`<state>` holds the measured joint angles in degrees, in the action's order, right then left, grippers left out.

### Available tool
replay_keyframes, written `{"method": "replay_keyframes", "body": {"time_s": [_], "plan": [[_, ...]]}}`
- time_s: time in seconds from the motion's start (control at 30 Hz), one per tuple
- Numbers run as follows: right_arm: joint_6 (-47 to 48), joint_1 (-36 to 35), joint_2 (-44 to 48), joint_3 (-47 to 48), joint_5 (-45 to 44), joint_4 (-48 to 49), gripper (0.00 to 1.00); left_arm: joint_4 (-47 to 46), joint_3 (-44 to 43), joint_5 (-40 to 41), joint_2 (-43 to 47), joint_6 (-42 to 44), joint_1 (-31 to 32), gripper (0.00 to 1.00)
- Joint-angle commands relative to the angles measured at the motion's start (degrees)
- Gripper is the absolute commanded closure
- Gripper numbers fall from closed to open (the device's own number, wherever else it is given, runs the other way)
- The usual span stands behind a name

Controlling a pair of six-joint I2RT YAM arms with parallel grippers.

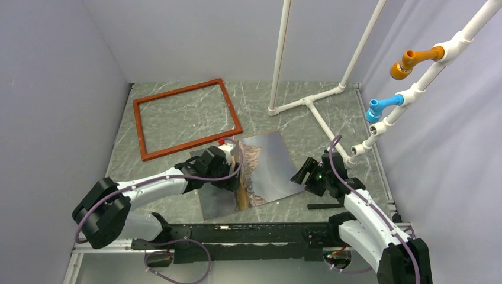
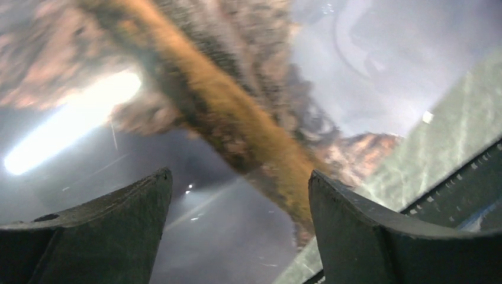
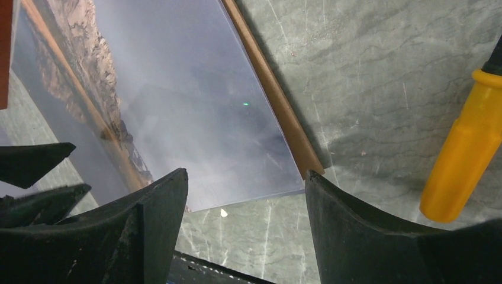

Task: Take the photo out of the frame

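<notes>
The photo [image 1: 269, 168] lies face up in the middle of the table, its brown mountain band running down its length. It fills the left wrist view [image 2: 237, 118] and shows in the right wrist view [image 3: 177, 89] with a brown board edge [image 3: 278, 112] along one side. The frame [image 1: 177, 90], reddish-brown and with bare table inside it, lies apart at the back left. My left gripper [image 1: 228, 171] hovers over the photo's left half, open [image 2: 240, 195], nothing between its fingers. My right gripper [image 1: 305, 173] stands open [image 3: 245, 189] at the photo's right corner.
A yellow-handled screwdriver [image 3: 467, 148] lies on the marbled table beside the right gripper. A white pipe stand [image 1: 311, 103] with orange [image 1: 408, 62] and blue [image 1: 379, 108] fittings occupies the back right. Grey walls close in left and right.
</notes>
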<state>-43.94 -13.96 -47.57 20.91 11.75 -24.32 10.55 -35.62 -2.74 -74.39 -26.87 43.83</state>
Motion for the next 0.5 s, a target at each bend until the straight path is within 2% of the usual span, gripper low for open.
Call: {"method": "replay_keyframes", "body": {"time_s": [0.0,0.03,0.2,0.33,0.47], "plan": [[-1.10,0.00,0.64,0.36,1.56,1.64,0.27,-8.00,-4.09,0.86,1.17,9.13,8.11,0.07],[-1.19,0.04,0.68,0.44,1.65,1.57,0.27,-9.02,-4.89,2.35,0.31,11.07,11.23,0.02],[-1.58,0.02,1.54,0.32,1.78,1.32,0.27,-16.99,-9.22,16.95,-7.65,21.90,26.63,0.01],[-1.63,0.03,1.76,0.62,1.98,0.99,0.27,-13.90,-17.40,23.94,-18.48,25.24,31.47,0.01],[-1.75,0.14,1.90,0.45,2.18,1.11,0.27,-13.60,-21.52,26.71,-25.17,25.73,32.45,0.00]]}}
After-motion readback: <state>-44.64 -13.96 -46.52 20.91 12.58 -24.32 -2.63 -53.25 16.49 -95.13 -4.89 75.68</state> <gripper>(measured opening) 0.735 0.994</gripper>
